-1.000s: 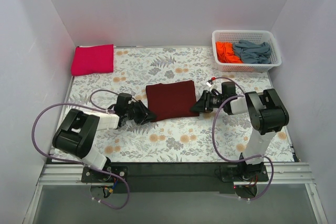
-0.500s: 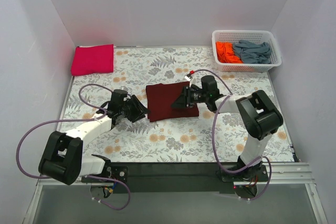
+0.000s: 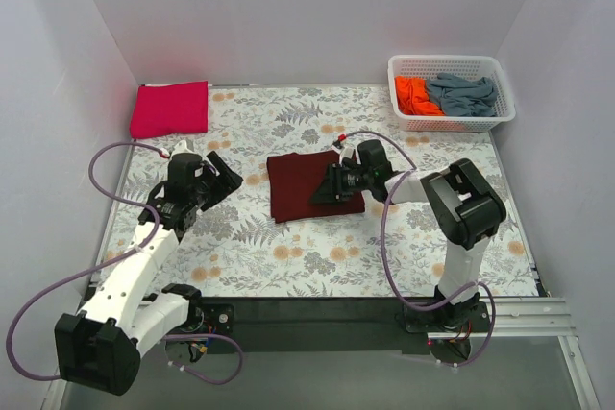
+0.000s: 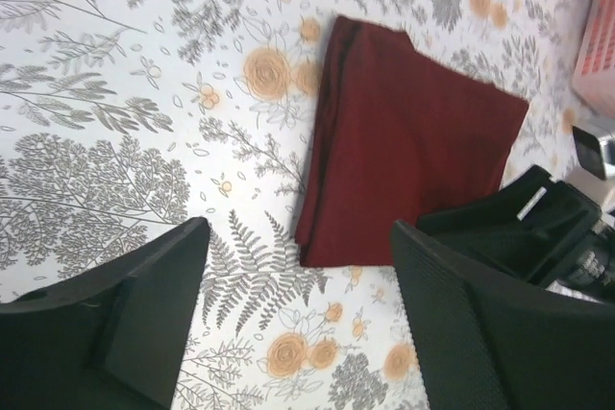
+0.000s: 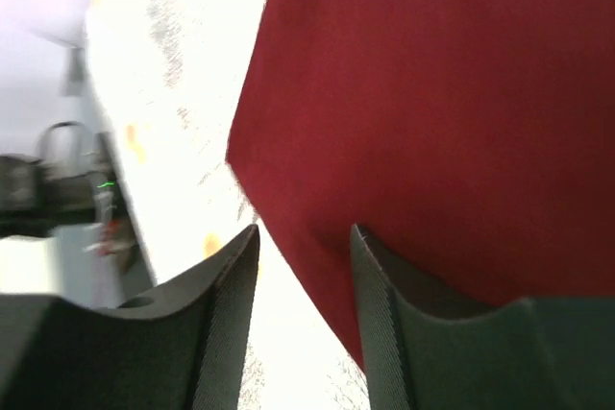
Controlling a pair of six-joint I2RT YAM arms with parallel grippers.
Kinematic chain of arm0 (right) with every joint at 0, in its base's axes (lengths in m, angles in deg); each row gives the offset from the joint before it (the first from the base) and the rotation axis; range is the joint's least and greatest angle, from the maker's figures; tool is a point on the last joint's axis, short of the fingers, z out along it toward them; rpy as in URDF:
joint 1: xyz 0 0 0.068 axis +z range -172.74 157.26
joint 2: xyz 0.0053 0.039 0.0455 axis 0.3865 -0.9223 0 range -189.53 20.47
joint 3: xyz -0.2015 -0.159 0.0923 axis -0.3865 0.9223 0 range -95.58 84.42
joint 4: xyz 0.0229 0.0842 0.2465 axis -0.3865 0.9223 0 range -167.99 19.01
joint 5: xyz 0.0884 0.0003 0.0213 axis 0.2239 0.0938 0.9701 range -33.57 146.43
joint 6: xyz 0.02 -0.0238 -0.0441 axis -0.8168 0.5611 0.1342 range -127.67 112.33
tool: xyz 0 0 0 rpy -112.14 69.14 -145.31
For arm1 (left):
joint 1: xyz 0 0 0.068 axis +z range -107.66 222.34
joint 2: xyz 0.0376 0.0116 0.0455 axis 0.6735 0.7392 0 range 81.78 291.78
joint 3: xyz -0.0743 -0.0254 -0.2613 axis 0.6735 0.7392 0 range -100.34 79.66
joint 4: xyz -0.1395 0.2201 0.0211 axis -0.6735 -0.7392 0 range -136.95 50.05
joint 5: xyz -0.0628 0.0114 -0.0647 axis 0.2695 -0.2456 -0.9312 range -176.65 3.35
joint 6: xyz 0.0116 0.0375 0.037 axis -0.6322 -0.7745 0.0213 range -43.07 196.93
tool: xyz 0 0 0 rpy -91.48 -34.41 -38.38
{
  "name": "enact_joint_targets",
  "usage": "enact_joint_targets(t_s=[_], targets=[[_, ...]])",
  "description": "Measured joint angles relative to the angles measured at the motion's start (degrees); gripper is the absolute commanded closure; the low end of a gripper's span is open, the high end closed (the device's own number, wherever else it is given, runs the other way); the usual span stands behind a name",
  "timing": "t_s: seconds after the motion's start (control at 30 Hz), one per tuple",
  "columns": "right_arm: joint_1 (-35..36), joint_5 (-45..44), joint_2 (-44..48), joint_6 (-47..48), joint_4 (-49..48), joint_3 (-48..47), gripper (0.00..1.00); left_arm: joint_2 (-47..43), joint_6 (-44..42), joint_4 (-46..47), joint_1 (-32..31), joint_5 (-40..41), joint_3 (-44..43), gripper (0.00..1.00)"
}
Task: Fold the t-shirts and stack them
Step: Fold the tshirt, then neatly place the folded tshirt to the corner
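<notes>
Four t-shirts in play, and we start with the maroon t-shirt (image 3: 293, 184), folded flat at mid-table on the floral table cloth (image 3: 288, 256). Since a second ago the left gripper (image 3: 229, 177) has pulled back from the shirt's left edge and swung away to the left. It now hangs well apart from the shirt, jaws spread wide with nothing between them. The right gripper (image 3: 323, 193) has slid in from the right edge and now sits over the shirt's right half. From its wrist we see the fingers a little apart above the cloth's edge, pinching nothing. Further out, one magenta-pink t-shirt (image 3: 170, 108) lies folded in the far left corner. One orange t-shirt (image 3: 413, 95) and one grey-blue t-shirt (image 3: 463, 93) sit crumpled in the single white basket (image 3: 450, 123) at far right.
</notes>
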State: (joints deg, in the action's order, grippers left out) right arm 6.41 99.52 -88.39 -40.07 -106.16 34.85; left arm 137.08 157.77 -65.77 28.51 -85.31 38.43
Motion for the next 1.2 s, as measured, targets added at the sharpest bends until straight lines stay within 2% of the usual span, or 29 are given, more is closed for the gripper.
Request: enact_joint_targets(t_s=[0.1,0.23,0.27,0.43,0.6,0.8,0.87,1.0,1.03,1.1,1.13,1.2], targets=[[3.85,-8.17,3.52,8.50,11.23,-6.14,0.46,-1.29,-1.62,-1.18,0.24,3.58,-0.96,0.11],[12.57,-21.31,6.40,18.86,21.66,-14.51,0.39,-0.15,-3.21,-2.51,1.18,7.54,-1.03,0.05],[14.99,-24.85,6.54,21.11,23.76,-16.39,0.35,0.50,-3.45,-2.75,1.66,8.22,-1.03,0.04],[25.66,-40.74,4.52,30.49,33.24,-23.54,0.30,4.15,-4.07,-3.19,5.84,8.92,-0.50,0.02],[31.47,-51.10,-1.18,36.26,38.14,-27.34,0.31,6.25,-4.46,-3.65,10.16,7.48,-0.17,0.02],[33.94,-58.21,-6.38,39.74,40.65,-29.31,0.36,7.76,-4.61,-3.15,13.07,3.85,0.26,0.02],[34.18,-60.00,-6.58,40.41,40.74,-29.64,0.40,8.48,-4.63,-2.97,13.40,2.97,0.26,0.02],[34.29,-62.82,-7.80,41.83,40.26,-29.88,0.53,8.76,-4.81,-2.60,13.40,1.38,0.37,0.02],[34.34,-63.41,-7.93,42.21,40.11,-29.92,0.62,8.79,-4.85,-2.47,13.40,0.92,0.39,0.02],[34.38,-64.28,-8.35,43.15,39.93,-29.94,0.71,8.83,-4.94,-2.16,13.40,-0.33,0.48,0.02],[34.40,-64.59,-8.52,43.47,39.85,-30.05,0.86,9.03,-4.96,-1.97,13.40,-1.18,0.48,0.02],[34.40,-65.05,-8.79,44.70,39.69,-30.10,0.99,9.75,-4.96,-1.46,13.40,-3.02,0.50,0.02]])
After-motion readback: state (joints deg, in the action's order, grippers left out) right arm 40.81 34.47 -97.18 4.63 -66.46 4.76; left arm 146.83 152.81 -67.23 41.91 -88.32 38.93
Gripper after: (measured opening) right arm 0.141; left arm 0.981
